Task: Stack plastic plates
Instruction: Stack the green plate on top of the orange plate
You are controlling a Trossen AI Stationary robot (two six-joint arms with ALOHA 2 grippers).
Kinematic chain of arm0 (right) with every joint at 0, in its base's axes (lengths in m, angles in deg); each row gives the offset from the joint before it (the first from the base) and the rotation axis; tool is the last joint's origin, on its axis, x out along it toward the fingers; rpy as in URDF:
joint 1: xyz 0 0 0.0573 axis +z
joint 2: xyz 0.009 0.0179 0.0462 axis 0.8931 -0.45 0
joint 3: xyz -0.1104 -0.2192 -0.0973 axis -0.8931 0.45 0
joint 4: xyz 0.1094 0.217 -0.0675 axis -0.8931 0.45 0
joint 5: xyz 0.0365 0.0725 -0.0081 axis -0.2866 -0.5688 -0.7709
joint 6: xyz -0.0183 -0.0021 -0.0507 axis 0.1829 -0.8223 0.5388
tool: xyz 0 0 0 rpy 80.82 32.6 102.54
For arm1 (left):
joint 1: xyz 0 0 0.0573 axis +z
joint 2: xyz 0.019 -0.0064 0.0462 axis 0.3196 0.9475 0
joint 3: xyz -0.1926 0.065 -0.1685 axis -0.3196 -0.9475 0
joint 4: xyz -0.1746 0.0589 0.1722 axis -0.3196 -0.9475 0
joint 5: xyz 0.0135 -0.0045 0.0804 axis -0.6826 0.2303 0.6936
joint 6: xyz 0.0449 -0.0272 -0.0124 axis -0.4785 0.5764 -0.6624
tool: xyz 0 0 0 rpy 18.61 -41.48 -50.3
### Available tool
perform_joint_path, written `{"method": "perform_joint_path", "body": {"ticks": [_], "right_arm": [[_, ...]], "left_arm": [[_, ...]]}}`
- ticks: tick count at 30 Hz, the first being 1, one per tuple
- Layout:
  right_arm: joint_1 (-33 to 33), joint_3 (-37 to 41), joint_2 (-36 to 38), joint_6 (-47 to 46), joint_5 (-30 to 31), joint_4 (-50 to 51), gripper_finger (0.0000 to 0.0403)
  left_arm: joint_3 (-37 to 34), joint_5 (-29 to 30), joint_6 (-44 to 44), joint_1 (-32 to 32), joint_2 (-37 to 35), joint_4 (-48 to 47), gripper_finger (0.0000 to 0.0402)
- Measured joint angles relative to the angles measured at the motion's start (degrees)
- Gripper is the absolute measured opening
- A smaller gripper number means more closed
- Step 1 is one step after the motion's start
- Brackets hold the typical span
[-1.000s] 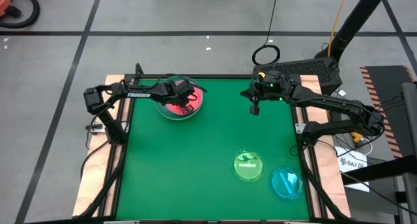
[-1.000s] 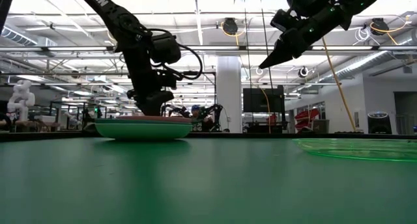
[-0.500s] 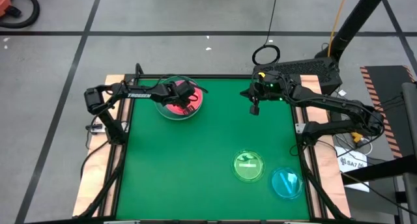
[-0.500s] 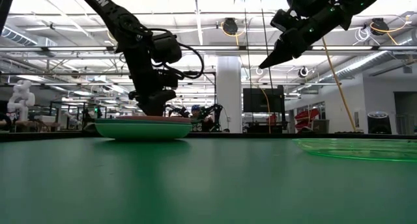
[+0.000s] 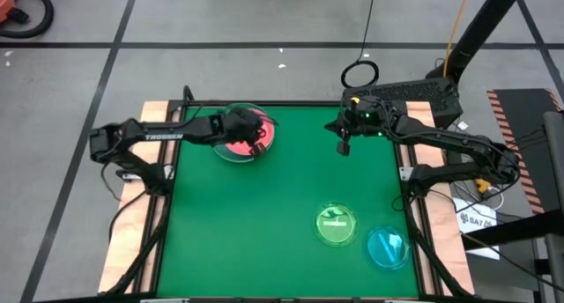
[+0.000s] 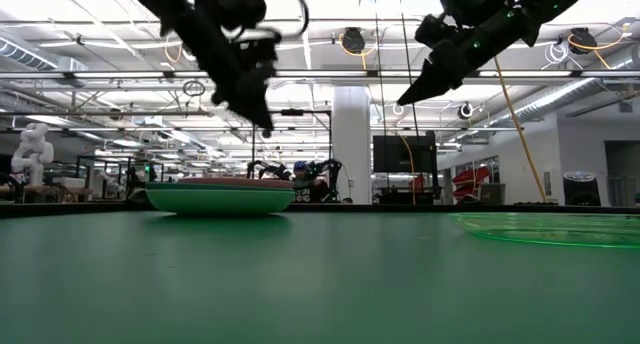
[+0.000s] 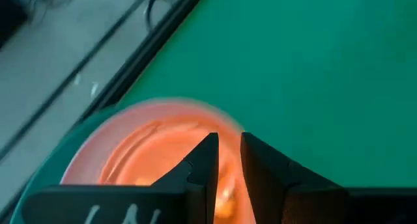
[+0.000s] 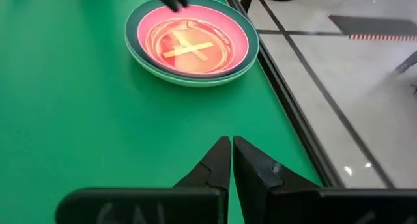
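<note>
A stack of plastic plates (image 5: 240, 134) rests on the green table at the far left: green and teal rims below, a pink plate (image 8: 189, 45) on top, and a small reddish-amber one lying in it. My left gripper (image 6: 266, 124) hangs above the stack's right part, tilted down, its fingers (image 7: 227, 149) a narrow gap apart with nothing between them. My right gripper (image 5: 344, 149) hovers shut and high over the far right of the table (image 8: 231, 142). A small green plate (image 5: 337, 225) and a small cyan plate (image 5: 387, 247) lie flat at the near right.
The middle and near left of the green table (image 5: 247, 224) show bare mat. Black frame rails (image 5: 163, 215) run along the table's sides. Cables and a stand (image 5: 405, 92) sit behind the far right corner.
My left gripper has risen from just above the stack to well above it, mostly in the last half second, tipping less steeply. The stack has stayed where it was.
</note>
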Motion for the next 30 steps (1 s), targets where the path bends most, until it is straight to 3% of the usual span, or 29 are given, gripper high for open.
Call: {"method": "perform_joint_path", "body": {"ticks": [3,8,19,25,30], "right_arm": [[1.32,0.0,0.02,-4.67,0.04,0.17,0.0011],[8.18,0.0,0.02,-12.6,-0.02,3.23,0.0011],[28.24,0.0,0.0,-42.64,0.35,7.62,0.0011],[38.17,-0.11,-1.57,-60.43,5.15,10.45,0.0006],[44.94,-5.37,-7.62,-70.16,7.41,18.44,0.0001]], "left_arm": [[0.02,1.0,-1.97,-4.35,-1.6,1.26,0.0074],[-2.85,8.11,-2.2,-9.59,-4.94,2.46,0.0074],[-20.17,8.04,-3.87,-15.03,-25.81,17.87,0.0074],[-20.74,8.08,-8.11,-16.64,-32.11,18.61,0.0074],[-20.74,8.1,-9.41,-16.97,-34.29,16.22,0.0074]]}}
